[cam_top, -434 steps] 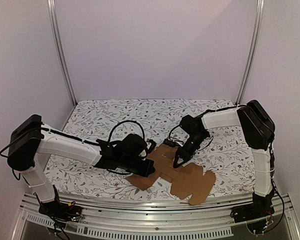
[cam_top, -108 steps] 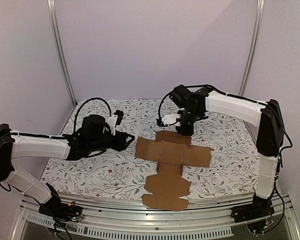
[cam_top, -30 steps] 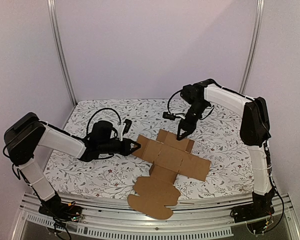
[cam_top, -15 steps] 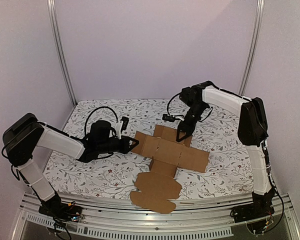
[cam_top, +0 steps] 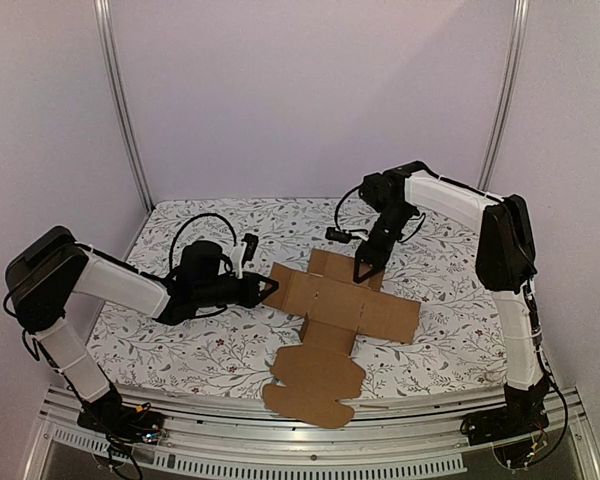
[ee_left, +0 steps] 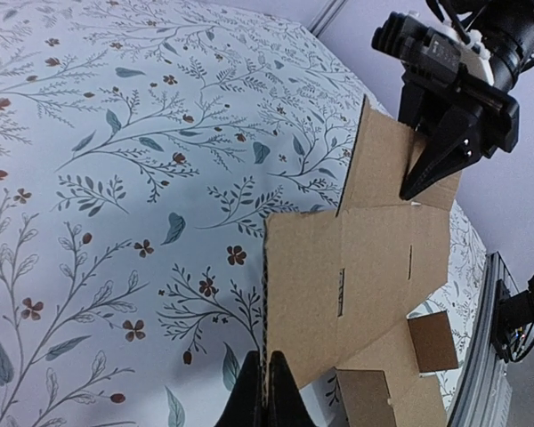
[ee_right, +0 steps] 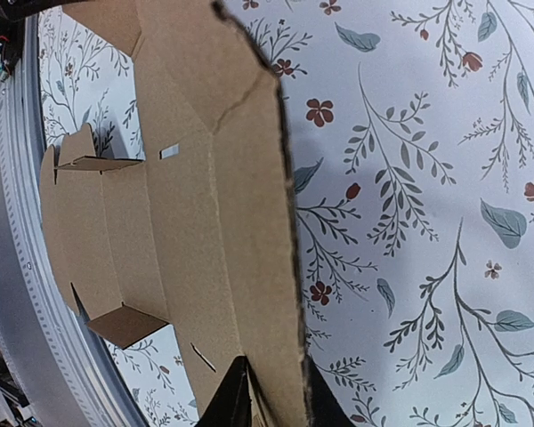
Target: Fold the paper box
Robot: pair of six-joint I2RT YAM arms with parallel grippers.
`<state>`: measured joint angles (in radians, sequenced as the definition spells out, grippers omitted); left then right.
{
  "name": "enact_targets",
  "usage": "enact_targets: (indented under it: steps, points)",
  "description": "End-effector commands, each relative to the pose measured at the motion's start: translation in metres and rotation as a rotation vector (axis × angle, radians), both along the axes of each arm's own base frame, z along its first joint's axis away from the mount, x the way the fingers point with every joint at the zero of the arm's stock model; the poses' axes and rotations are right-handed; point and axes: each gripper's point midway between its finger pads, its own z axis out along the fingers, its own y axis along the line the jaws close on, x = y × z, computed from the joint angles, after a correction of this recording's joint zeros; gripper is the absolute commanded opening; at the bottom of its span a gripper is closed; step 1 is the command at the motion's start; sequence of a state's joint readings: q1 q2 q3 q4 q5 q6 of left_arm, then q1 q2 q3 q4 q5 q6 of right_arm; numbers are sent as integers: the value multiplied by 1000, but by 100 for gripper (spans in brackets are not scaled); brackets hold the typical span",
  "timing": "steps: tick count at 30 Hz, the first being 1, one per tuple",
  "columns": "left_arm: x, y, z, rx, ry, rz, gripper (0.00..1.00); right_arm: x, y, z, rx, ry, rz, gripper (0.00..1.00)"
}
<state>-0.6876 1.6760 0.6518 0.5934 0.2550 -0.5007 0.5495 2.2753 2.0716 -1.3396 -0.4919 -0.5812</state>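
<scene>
Floral cloth fills the frame's lower half, and on it, centre to lower centre, you see the paper box lying unfolded: matte brown card with creased panels, slots and flaps. Your left gripper pinches its left edge tight, and your right gripper pinches the raised upper flap.

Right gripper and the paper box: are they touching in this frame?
Touching. In the right wrist view the right gripper has a finger on each side of the paper box edge, pinching the cardboard.
</scene>
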Motion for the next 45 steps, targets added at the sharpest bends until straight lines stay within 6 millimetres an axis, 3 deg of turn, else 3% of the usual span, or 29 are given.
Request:
enact_targets:
  steps: [1,15,22,25,28,32,37,45]
  points:
    - [-1,-8,3,-1,-18,-27,0,6,4,24,15,-60,-6,18]
    - [-2,-8,7,20,-44,-34,0,4,7,33,36,-50,9,6]
    - [1,-6,9,38,-48,-15,0,2,-1,30,-51,-158,100,1]
    - [3,-2,12,30,-47,13,19,3,5,30,-58,-247,120,0]
    - [3,10,15,26,-53,64,31,6,7,32,-80,-333,118,0]
    - [-2,36,8,31,-39,156,39,9,9,33,-105,-440,120,0]
    - [-5,62,-18,40,59,256,41,12,10,41,-85,-532,111,0]
    - [-3,71,-41,11,97,288,39,5,15,45,-84,-813,206,0]
